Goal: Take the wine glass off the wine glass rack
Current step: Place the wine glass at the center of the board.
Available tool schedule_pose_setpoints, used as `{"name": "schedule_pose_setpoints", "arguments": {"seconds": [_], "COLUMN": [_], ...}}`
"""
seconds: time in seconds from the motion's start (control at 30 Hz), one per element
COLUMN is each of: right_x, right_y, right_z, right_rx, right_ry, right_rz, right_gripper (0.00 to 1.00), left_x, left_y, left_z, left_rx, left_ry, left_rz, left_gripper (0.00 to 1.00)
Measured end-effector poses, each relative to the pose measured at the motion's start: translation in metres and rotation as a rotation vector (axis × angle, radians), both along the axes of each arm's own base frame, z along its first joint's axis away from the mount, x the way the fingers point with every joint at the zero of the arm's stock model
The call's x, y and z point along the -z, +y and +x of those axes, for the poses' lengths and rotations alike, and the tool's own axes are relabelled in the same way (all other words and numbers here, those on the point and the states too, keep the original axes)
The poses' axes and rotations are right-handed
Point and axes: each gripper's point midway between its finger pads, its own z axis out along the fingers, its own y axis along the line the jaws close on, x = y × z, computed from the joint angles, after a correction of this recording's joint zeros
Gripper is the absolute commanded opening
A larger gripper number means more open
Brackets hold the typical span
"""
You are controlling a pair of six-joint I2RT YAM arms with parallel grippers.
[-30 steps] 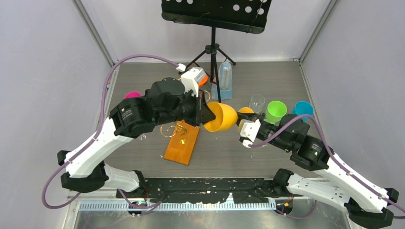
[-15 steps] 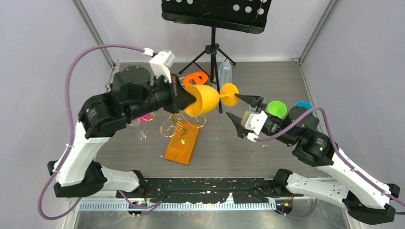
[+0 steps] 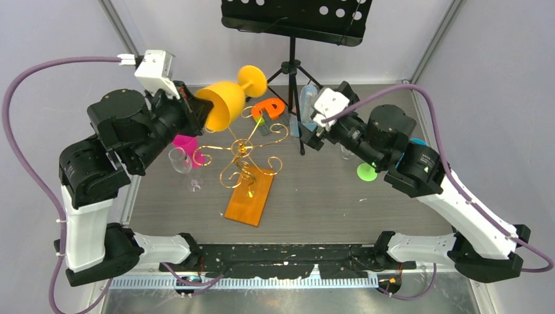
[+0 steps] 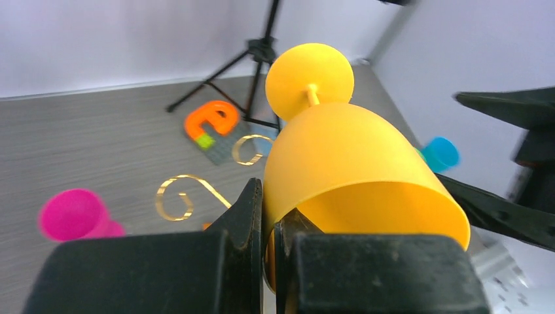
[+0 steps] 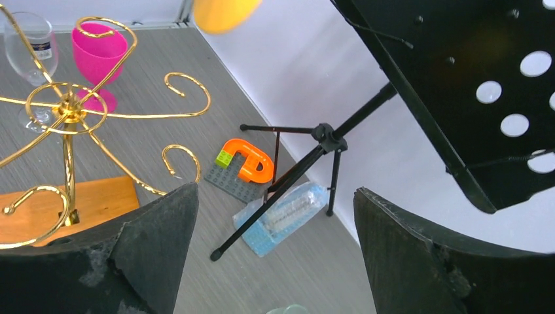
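Top view: the yellow plastic wine glass [image 3: 224,104] hangs tilted in the air at 11 o'clock from the stem of the gold wire rack on its orange wooden base [image 3: 243,152], and appears clear of every scroll arm. I judge the removal done and only the set-down left. My left gripper [image 3: 196,108] is clamped on its rim.

Left wrist: my fingers [image 4: 255,216] pinch the bowl wall, with the foot toward 12 o'clock.

Right wrist: my right gripper [image 5: 275,191] has its jaws wide apart and holds nothing. The rack is at 9 o'clock.

I rate this a robotics test cell: plain white walls [image 3: 52,59] at nine, twelve and three o'clock enclose my grey table [image 3: 327,196].
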Motion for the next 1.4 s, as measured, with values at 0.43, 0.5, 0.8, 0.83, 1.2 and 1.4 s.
{"name": "schedule_pose_setpoints", "arguments": {"seconds": [0.43, 0.5, 0.8, 0.83, 1.2, 1.4], "right_x": [0.022, 0.030, 0.072, 0.075, 0.094, 0.089], "right_y": [-0.003, -0.003, -0.011, -0.012, -0.034, -0.044], "right_z": [0.011, 0.009, -0.007, -0.010, -0.034, -0.045], "right_rx": [0.138, 0.143, 0.149, 0.147, 0.134, 0.121], "right_ry": [0.237, 0.269, 0.404, 0.417, 0.477, 0.479], "right_rz": [0.040, 0.039, 0.030, 0.034, 0.072, 0.114], "right_gripper": [0.96, 0.96, 0.96, 0.96, 0.96, 0.96], "left_x": [0.010, 0.018, 0.069, 0.078, 0.192, 0.222], "left_y": [0.105, 0.126, 0.193, 0.198, 0.251, 0.261], "left_z": [0.030, 0.033, 0.042, 0.043, 0.041, 0.043], "left_rx": [-0.491, -0.573, -0.792, -0.802, -0.917, -0.930], "left_ry": [-0.064, -0.041, 0.136, 0.163, 0.514, 0.597], "left_rz": [0.301, 0.342, 0.396, 0.392, 0.325, 0.271], "left_gripper": [0.00, 0.00, 0.00, 0.00, 0.00, 0.00]}}
